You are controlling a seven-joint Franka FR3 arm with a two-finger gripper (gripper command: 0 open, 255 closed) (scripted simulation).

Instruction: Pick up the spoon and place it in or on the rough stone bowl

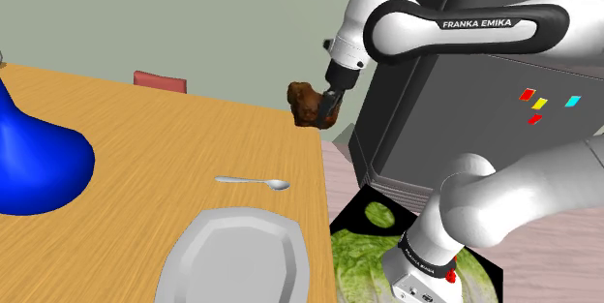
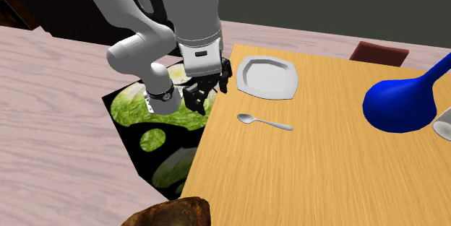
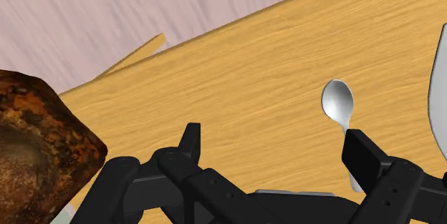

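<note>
A silver spoon [image 1: 254, 182] [image 2: 263, 122] lies flat on the wooden table [image 1: 174, 136], a little way from a grey plate [image 1: 237, 257]. The rough brown stone bowl [image 1: 306, 104] [image 2: 173, 214] stands at the table's corner. My black gripper [image 1: 329, 107] [image 2: 199, 94] hangs open in the air over the table's edge, holding nothing. In the wrist view the gripper [image 3: 278, 151] has its fingers spread apart. There the spoon's [image 3: 338, 104] handle runs behind one fingertip [image 3: 365, 154]. The bowl [image 3: 36, 151] bulks beside the other finger.
A big blue vase [image 1: 34, 156] [image 2: 401, 102] stands across the table from my arm. A red chair back [image 1: 160, 80] shows past the far edge. My stand [image 1: 387, 253] has a lettuce-patterned top. A dark cabinet [image 1: 465, 107] rises behind the arm.
</note>
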